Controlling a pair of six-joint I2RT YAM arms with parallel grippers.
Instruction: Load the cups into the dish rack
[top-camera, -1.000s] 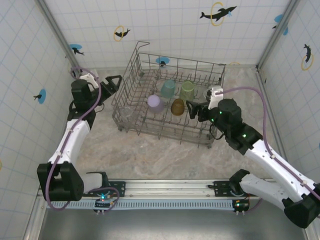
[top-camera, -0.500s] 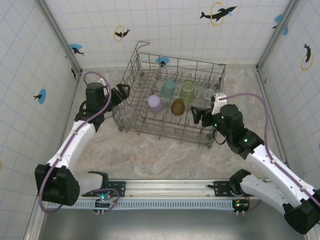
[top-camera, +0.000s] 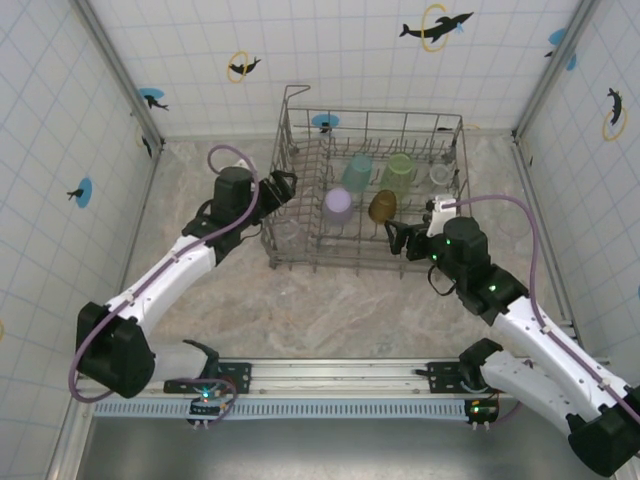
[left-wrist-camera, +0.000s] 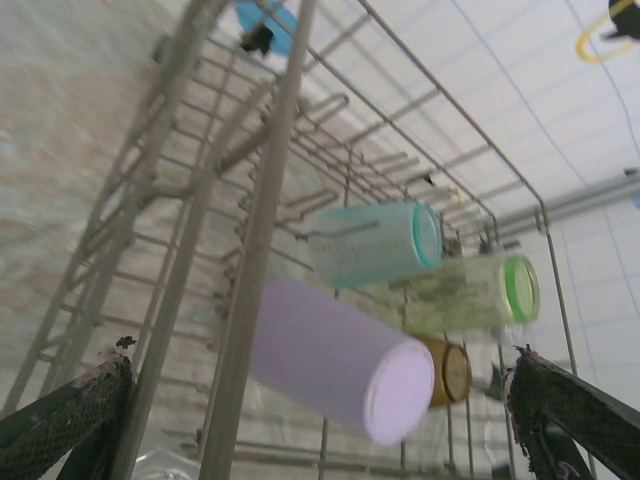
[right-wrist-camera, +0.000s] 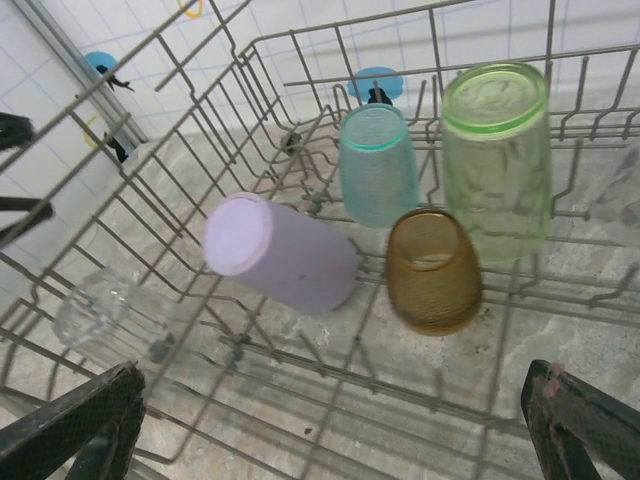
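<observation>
The grey wire dish rack (top-camera: 375, 112) stands at the back middle of the table. Inside it lie a teal cup (top-camera: 357, 172), a lime green cup (top-camera: 399, 172), a lavender cup (top-camera: 338, 205), an amber cup (top-camera: 382, 207) and two clear cups (top-camera: 441, 177) (top-camera: 287, 235). My left gripper (top-camera: 283, 187) is open at the rack's left wall, with a rack upright (left-wrist-camera: 262, 240) between its fingers. My right gripper (top-camera: 405, 238) is open and empty at the rack's near right side. In the right wrist view, the lavender cup (right-wrist-camera: 280, 250) and amber cup (right-wrist-camera: 432, 268) lie just beyond its fingertips.
Tiled walls with fish stickers close in the table on three sides. Bare marble tabletop (top-camera: 300, 310) stretches from the rack to the arm bases. The rack's right wall is near the right side wall (top-camera: 560, 170).
The dish rack has slid to the right and turned squarer to the back wall. My left gripper followed it rightward along its left wall. My right gripper drew back toward the near side.
</observation>
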